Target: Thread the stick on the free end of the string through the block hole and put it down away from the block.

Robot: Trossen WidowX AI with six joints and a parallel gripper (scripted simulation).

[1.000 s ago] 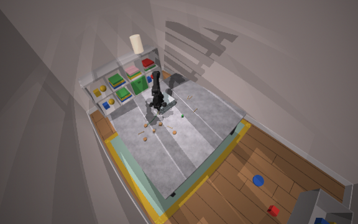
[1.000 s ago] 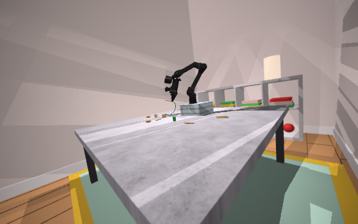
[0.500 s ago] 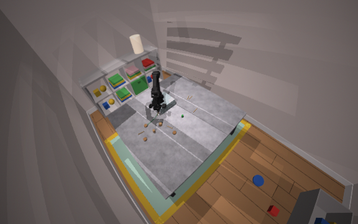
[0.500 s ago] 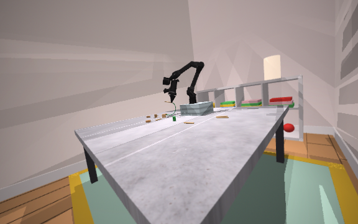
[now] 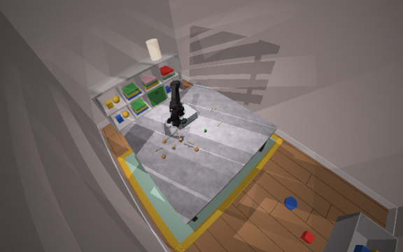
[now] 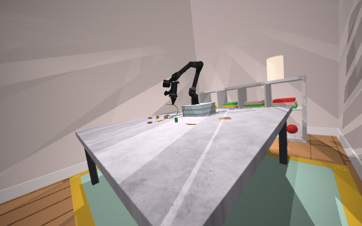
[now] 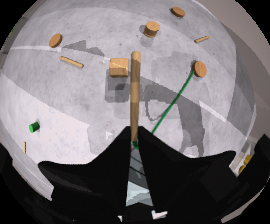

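Observation:
My gripper [image 7: 134, 129] [image 5: 174, 123] [image 6: 173, 103] is shut on the near end of the thin wooden stick [image 7: 135, 90] and holds it above the table, pointing ahead. A green string [image 7: 175, 99] runs from the gripped end down to a round wooden button [image 7: 199, 68] [image 5: 164, 141] on the table. The small wooden block [image 7: 118, 67] [image 5: 180, 139] stands on the table below the stick's far end, just left of it in the wrist view. I cannot see its hole.
Other round buttons [image 7: 55, 40] [image 7: 151, 28] [image 7: 178, 11] and loose sticks [image 7: 71, 62] [image 7: 202, 39] lie around the block. A small green cylinder [image 7: 33, 127] [image 5: 205, 130] [image 6: 176, 119] stands apart. A grey box sits in front of the arm's base, with a shelf [image 5: 136, 92] beyond the table.

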